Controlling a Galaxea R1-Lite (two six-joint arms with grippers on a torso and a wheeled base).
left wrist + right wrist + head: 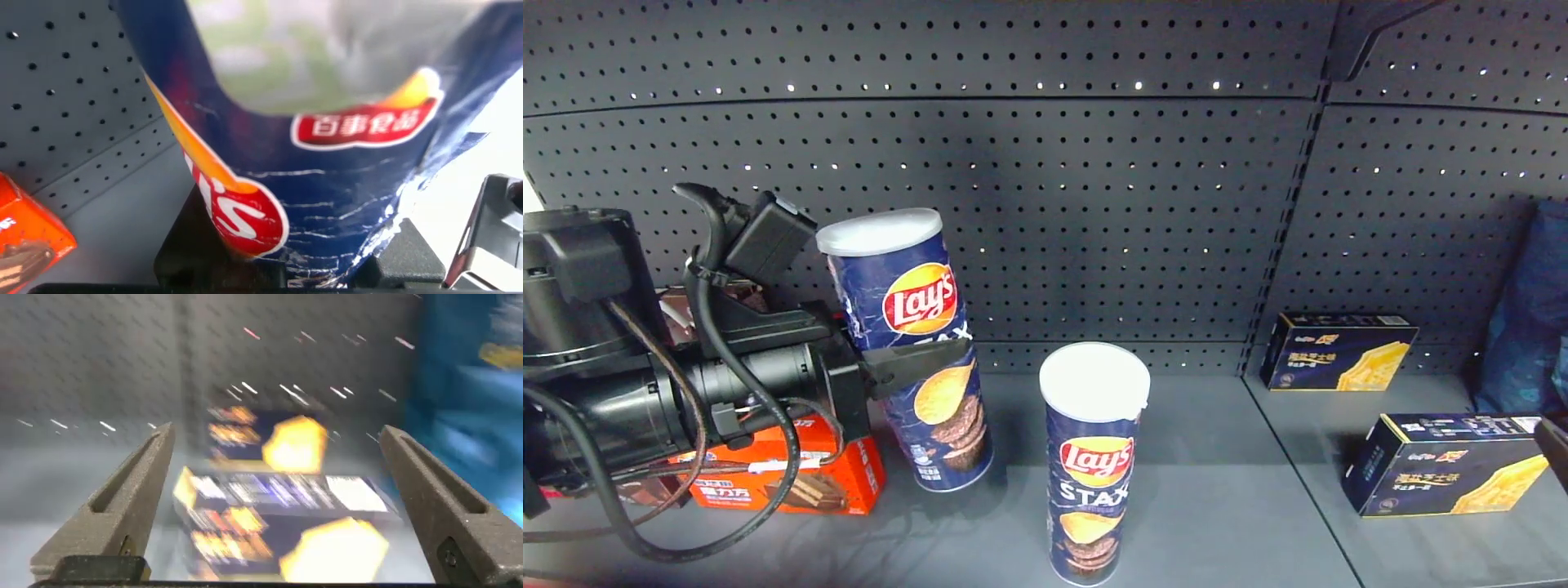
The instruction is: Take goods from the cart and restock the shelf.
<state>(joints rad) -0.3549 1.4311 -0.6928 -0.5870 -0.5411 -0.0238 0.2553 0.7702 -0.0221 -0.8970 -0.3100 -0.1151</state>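
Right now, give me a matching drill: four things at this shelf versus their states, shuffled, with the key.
1. rear chip can
2. front chip can
3. orange box
4. right end effector

A. open, facing the dark boxes
B. standing free
C. gripped, tilted
D. lying flat, far left

Pairs: 1-C; 2-B; 3-D; 4-A

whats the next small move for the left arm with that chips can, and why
Probably tilt the held can upright and ease it down onto the shelf. The left gripper is shut on it and it leans, base low beside the orange box, so letting go now may topple it.
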